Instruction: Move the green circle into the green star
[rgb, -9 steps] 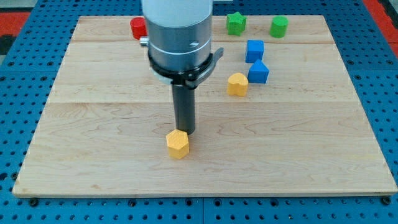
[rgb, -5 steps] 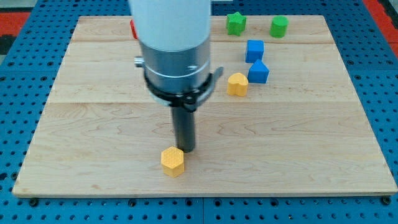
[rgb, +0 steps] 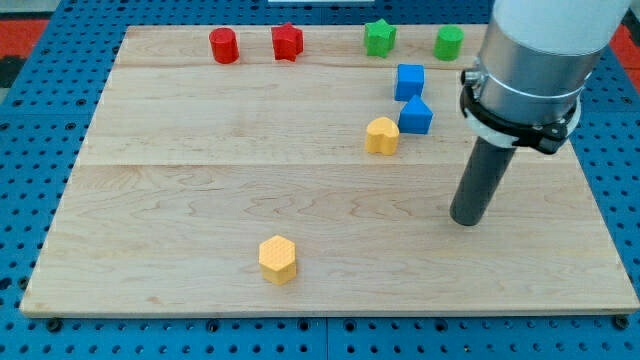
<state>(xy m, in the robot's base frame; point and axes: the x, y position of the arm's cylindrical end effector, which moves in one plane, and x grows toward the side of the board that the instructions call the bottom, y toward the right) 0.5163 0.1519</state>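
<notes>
Tool: the dark rod is hanging down from the arm at the view's right, and my tip (rgb: 467, 221) is resting on bare wood (it has no jaws to open or close, so it is holding nothing and touching no block).

Green circle: the green circle (rgb: 448, 42) is sitting near the bench's (rgb: 180, 180) top edge, towards the view's top right.

Green star: the green star (rgb: 379, 37) is lying in the same row, to the view's left of the green circle, apart from it with a clear gap between.

Key relation: the green circle is lying well above my tip in the view and slightly to its left, while the push has to run towards the view's left. My judgement is that the tip is needing to come round to the circle's right-hand side before any shove can send it at the star.

Progress: the task is looking not yet begun, since circle and star are not touching.

Neighbours: a blue cube (rgb: 409, 81) and a second blue block (rgb: 415, 116) are sitting below the green pair, off the line between them.
</notes>
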